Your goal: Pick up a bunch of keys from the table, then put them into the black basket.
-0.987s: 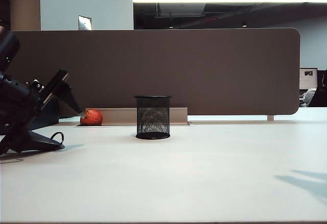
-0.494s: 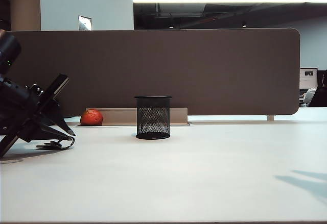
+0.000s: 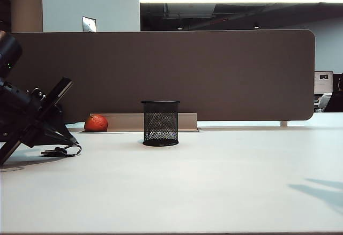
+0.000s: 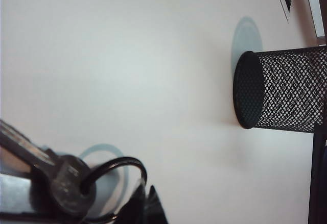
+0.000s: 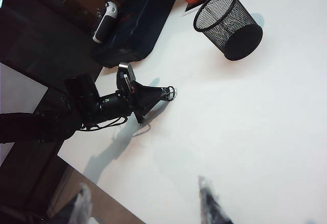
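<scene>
Gripping the bunch of keys [image 3: 63, 150] low on the table [image 3: 214, 181], the left gripper [image 3: 68, 138] has its jaws brought together on them at the left edge of the exterior view. The loop ring [image 4: 115, 170] projects past the fingertips in the left wrist view; the keys appear to rest on the surface, not yet lifted. The black basket [image 3: 160, 123] stands upright, well apart to the right, with a red-orange ball [image 3: 96, 122] behind. The right gripper [image 5: 148, 203] hangs clear with fingers spread and nothing between them.

Recommended: lift straight up first, confirm the keys hang securely, then carry over the basket rim before release.

Against the earlier frame: one second ago the left jaws stood wide; they have since closed, and the ring has shifted slightly rightward.
</scene>
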{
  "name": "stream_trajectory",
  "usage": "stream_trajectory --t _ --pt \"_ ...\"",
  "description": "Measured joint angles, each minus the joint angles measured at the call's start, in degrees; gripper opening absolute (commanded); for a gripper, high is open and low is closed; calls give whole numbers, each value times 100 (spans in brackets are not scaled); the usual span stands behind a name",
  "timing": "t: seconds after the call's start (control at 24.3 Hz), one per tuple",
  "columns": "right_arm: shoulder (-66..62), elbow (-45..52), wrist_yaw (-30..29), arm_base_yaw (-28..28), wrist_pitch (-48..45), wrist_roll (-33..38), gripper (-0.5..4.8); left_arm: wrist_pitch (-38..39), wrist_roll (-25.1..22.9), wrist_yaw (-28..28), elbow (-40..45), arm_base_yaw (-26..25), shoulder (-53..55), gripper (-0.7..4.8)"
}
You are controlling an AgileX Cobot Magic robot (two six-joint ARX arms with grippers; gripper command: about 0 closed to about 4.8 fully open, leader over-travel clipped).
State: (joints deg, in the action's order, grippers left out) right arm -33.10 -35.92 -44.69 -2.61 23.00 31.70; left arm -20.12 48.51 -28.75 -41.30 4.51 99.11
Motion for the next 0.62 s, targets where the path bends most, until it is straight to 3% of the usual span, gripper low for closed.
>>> stream_trajectory --t 0.21,0.33,0.58,0.62 --pt "0 0 0 0 0 0 274 -2 0 7 0 0 0 7" --pt "0 0 -2 0 0 0 274 -2 0 26 0 0 0 114" --pt "0 0 -2 0 0 0 274 -22 -20 155 0 4 4 138" --pt "0 0 -2 0 0 0 274 -22 -22 160 0 4 4 184"
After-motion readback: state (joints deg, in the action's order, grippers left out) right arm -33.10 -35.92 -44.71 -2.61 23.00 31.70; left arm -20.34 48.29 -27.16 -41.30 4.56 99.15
